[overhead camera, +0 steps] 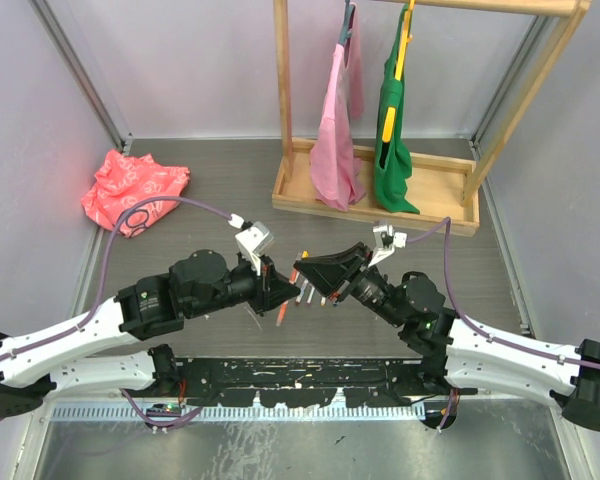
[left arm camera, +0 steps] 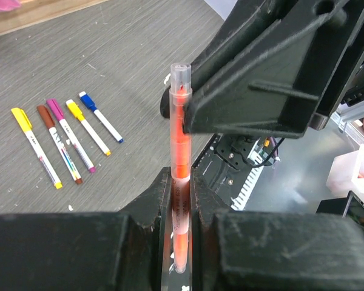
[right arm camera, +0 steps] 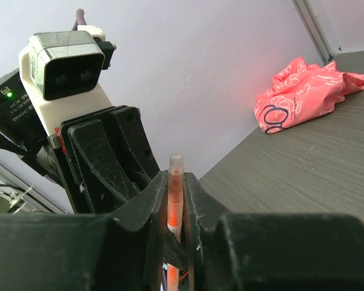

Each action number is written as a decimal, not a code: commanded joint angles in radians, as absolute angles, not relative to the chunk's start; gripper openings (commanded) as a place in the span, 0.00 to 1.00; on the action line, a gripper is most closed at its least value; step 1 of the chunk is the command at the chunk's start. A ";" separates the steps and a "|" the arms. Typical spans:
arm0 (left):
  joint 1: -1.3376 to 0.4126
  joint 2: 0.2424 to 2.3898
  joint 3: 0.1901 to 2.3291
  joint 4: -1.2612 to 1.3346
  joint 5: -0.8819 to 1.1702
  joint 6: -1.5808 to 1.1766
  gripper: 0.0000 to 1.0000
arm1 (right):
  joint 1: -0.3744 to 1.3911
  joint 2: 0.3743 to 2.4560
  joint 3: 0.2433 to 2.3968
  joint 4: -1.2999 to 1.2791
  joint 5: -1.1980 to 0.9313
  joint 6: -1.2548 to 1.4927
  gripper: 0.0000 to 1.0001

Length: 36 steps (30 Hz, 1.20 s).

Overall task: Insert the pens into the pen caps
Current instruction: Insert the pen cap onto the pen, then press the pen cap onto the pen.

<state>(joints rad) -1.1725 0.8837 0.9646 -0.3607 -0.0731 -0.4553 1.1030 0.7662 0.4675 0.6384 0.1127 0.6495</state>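
Two arms reach over the grey table (overhead camera: 210, 200) and meet near its middle, the left arm (overhead camera: 90, 335) coming from the near left and the right arm (overhead camera: 500, 350) from the near right.

At the back stands a wooden rack (overhead camera: 435, 190) with a shallow tray for a base. A pink bag (overhead camera: 335, 150) and a green bag (overhead camera: 395, 140) hang from its rail, and their lower ends sit inside the tray. A crumpled red-and-pink bag (overhead camera: 135, 188) lies at the back left; we cannot see its contents.

The left gripper (left arm camera: 181, 203) is clenched on the orange pen (left arm camera: 181, 139), with both fingers pressed against the lower barrel. In the left wrist view the pen's long axis runs crosswise to those fingers, and its clear-tipped end points to the top of the picture. The right gripper (right arm camera: 176, 194) meets that end. In the right wrist view the pen stands between its fingers, which flank it closely. We cannot tell whether they are pinching it or sitting just clear of it.

Five capped pens (left arm camera: 70, 134) lie on the table beneath the grippers, side by side and roughly parallel. Their caps are yellow, brown, purple, yellow and blue, and all the cap ends point the same way, toward the back of the table.
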 commanded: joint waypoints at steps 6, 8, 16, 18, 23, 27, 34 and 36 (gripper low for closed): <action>-1.176 0.851 0.974 -0.262 -0.107 -0.448 0.00 | 1.112 0.695 0.540 0.523 0.100 0.581 0.41; -1.176 0.847 0.970 -0.262 -0.109 -0.448 0.00 | 1.112 0.669 0.564 0.475 0.117 0.551 0.45; -1.177 0.838 0.962 -0.256 -0.059 -0.435 0.00 | 1.111 0.626 0.709 0.258 0.264 0.502 0.52; -1.177 0.838 0.948 -0.238 -0.033 -0.431 0.00 | 1.112 0.643 0.751 0.215 0.288 0.510 0.52; -1.177 0.850 0.945 -0.224 -0.002 -0.431 0.00 | 1.112 0.711 0.820 0.185 0.265 0.544 0.53; -1.177 0.854 0.944 -0.214 0.010 -0.428 0.00 | 1.112 0.757 0.843 0.177 0.248 0.564 0.52; -1.177 0.858 0.953 -0.224 0.009 -0.424 0.00 | 1.112 0.792 0.850 0.170 0.191 0.586 0.52; -1.177 0.861 0.953 -0.224 0.006 -0.424 0.00 | 1.112 0.805 0.857 0.162 0.167 0.586 0.51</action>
